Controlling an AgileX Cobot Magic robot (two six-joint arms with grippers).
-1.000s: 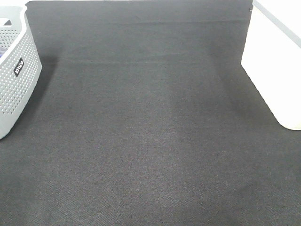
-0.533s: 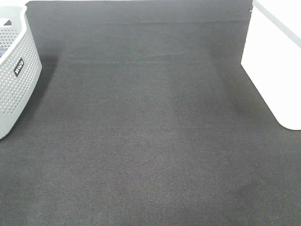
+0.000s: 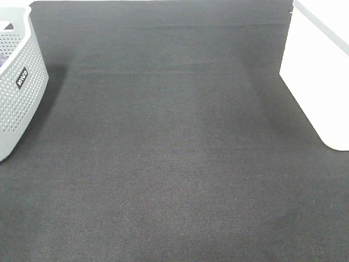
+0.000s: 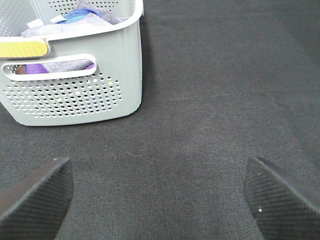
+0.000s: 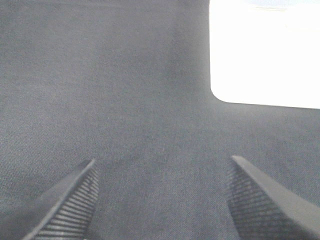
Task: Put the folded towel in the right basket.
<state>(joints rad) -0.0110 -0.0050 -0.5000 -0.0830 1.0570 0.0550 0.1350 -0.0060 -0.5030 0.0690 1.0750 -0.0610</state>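
The white right basket (image 3: pixel 319 76) stands at the right edge of the dark table; it also shows in the right wrist view (image 5: pixel 265 55). I see no folded towel lying loose on the table. Neither gripper shows in the high view. In the left wrist view my left gripper (image 4: pixel 160 200) is open and empty over bare mat, facing the grey basket. In the right wrist view my right gripper (image 5: pixel 160 200) is open and empty over bare mat, short of the white basket.
A grey perforated basket (image 3: pixel 16 93) stands at the left edge; in the left wrist view the grey basket (image 4: pixel 75 95) holds several crumpled cloths (image 4: pixel 75 20), purple, blue and grey. The black mat (image 3: pixel 174 153) covers the table.
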